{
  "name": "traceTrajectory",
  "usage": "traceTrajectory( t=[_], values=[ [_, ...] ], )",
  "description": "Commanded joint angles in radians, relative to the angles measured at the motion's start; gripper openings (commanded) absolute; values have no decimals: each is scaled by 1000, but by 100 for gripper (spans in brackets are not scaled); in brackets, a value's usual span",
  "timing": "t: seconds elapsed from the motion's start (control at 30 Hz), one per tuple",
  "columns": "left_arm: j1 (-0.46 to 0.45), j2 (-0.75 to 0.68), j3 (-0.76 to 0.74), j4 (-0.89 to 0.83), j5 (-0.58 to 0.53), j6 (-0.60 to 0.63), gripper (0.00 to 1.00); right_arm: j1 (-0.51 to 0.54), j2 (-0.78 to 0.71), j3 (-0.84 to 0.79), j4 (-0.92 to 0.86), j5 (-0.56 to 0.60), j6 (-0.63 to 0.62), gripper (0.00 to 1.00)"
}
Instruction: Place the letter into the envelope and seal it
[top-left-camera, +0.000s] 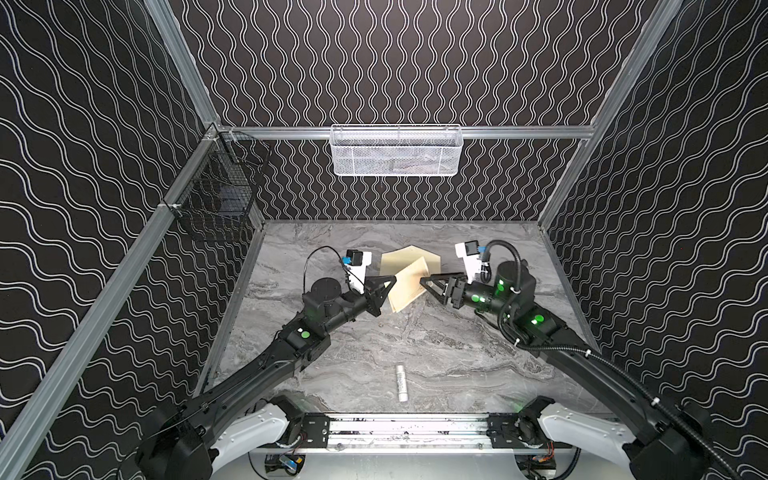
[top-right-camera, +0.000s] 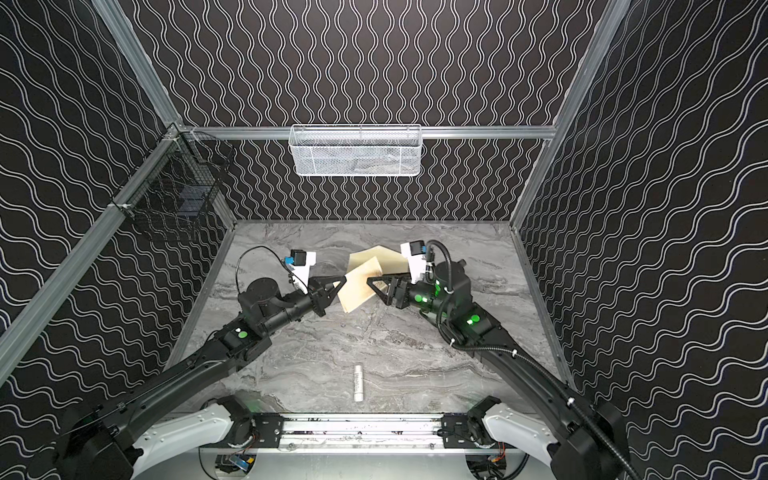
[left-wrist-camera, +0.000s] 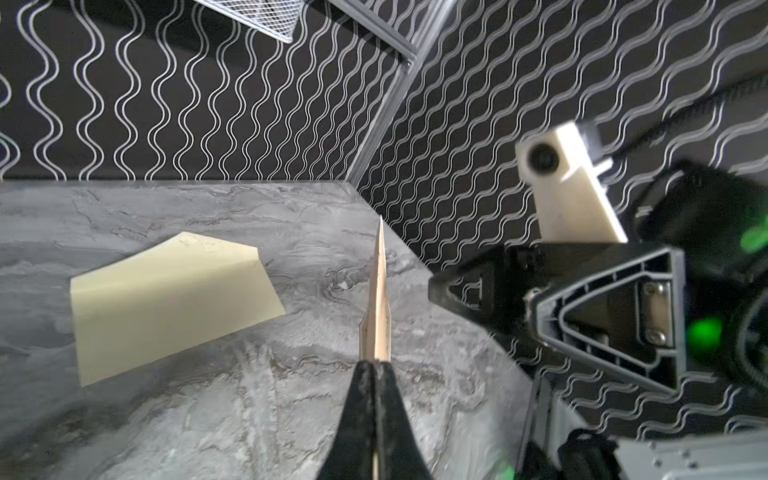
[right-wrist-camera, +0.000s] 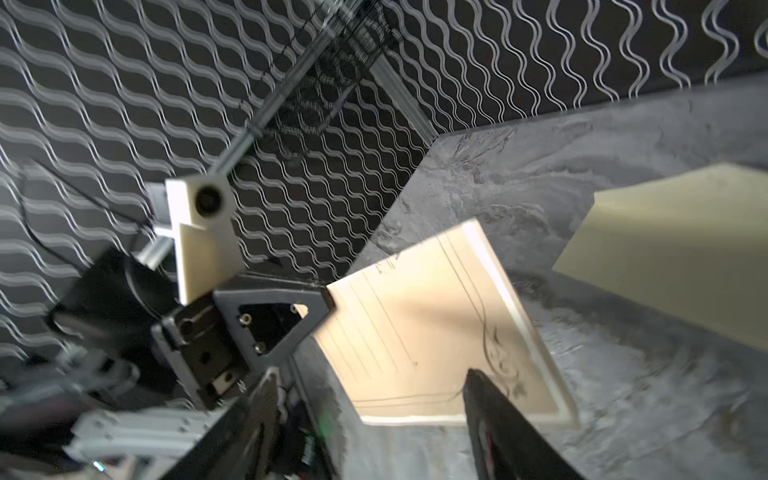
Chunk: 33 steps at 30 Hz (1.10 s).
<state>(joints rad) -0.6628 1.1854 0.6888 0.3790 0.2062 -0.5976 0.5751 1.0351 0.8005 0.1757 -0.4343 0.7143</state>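
One pinch is all that carries the letter (top-left-camera: 409, 286), and that is my chief worry. My left claw (left-wrist-camera: 375, 365) is pressed together on one edge of the folded sheet and holds it up, tilted and seemingly clear of the surface (top-left-camera: 374, 353). Paper this thin can droop, twist in the grip or slide out if I swing it quickly. The fold could also spring apart and spoil the aim for the envelope's mouth.

My right claw (top-left-camera: 428, 282) is spread wide just beside the sheet's opposite edge, pinching nothing; whether a fingertip touches the paper I cannot tell. If that arm moves carelessly, a jaw could snag the corner and tug the sheet out of my left grip.

The envelope (left-wrist-camera: 166, 307) lies flat on the surface, just behind the letter toward the back wall, and nothing holds it down. I judge that a push with the letter would likely shove it along rather than go in. Whether its mouth is open I cannot tell.

From my left claw the sheet runs straight out toward my right claw. A small white stick (top-left-camera: 402, 382) lies well apart, near the front.
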Motion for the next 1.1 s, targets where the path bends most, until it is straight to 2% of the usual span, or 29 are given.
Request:
traceTrajectory(
  t=[0.0,0.1,0.17,0.33,0.5,0.67,0.77,0.83,1.07],
  values=[
    [-7,1,-13,181,-117,-262,0,1,-53,-79,240,103,492,77],
    [-12,5,-32,216,-151,-355,0,2,-54,-222,495,123,688,78],
    [-14,11,-44,245,-155,-407,0,1,-17,-281,645,121,754,79],
    [-19,17,-66,267,-173,-502,0,3,68,-288,780,92,756,80],
    [-20,33,-74,284,-169,-554,0,6,179,-325,1005,107,805,78],
    [-28,59,-95,351,-172,-607,0,19,249,-285,1017,90,781,75],
    [-31,72,-91,365,-160,-618,0,25,275,-271,1033,96,777,70],
    [-34,73,-92,378,-161,-619,0,29,294,-254,1037,95,769,57],
    [-41,59,-95,372,-169,-608,0,41,314,-233,1001,110,752,31]
  ],
)
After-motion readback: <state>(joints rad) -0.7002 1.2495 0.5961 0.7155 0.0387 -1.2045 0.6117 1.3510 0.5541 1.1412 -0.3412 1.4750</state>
